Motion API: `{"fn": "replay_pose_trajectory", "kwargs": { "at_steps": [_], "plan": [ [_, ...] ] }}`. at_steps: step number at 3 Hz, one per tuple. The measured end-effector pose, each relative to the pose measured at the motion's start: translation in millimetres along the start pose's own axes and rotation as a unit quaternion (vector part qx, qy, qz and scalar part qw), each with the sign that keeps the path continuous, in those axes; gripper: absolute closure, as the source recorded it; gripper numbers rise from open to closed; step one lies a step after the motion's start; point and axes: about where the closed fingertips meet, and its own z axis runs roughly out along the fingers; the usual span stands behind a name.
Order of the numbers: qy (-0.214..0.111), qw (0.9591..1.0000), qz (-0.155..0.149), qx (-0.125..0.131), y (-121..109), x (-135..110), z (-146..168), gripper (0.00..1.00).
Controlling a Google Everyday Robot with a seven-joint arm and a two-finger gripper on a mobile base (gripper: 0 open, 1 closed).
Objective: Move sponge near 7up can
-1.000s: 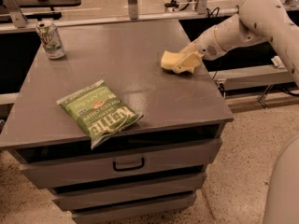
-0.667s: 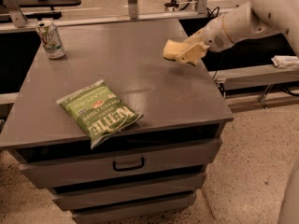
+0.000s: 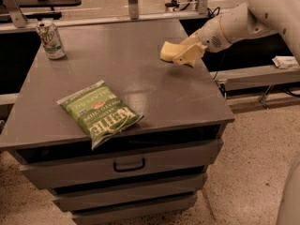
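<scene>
Between the 2 fingers of the gripper (image 3: pixel 183 55), the pale yellow sponge (image 3: pixel 168 49) is clamped, held over the right rear part of the grey drawer cabinet (image 3: pixel 140 78). Well to the left of the fingers, at the far left corner, the 7up can (image 3: pixel 50 40) is seen upright. Left of the fingers and nearer the front edge, a green Kettle chip bag (image 3: pixel 98 110) is laid flat, well apart from the can.
</scene>
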Motion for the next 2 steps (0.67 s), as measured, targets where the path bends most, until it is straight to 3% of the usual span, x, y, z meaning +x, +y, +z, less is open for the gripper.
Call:
{"fn": "replay_pose_trajectory", "kwargs": {
  "at_steps": [1,2],
  "plan": [
    [-0.021,0.9988,-0.04,-0.019,14,-37,28,1.0],
    [-0.057,0.9929,-0.097,-0.038,35,-104,70,1.0]
  ]
}}
